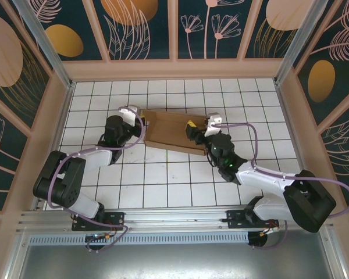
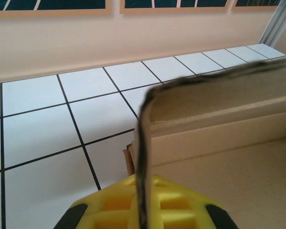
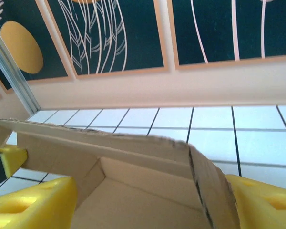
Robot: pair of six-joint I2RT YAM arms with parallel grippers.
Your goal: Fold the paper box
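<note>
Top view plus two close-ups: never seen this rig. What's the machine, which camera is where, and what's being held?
Two robot arms are bolted at the near edge of a white-tiled table. The wide picture looks down from above and behind; each close-up comes from a wrist camera. On the table lies a partly folded brown paper box. The left hand pinches one raised wall. The right hand stands open around the other end, gripping nothing.

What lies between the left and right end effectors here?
The paper box, spanning from left end effector to right end effector, in the top external view.
</note>
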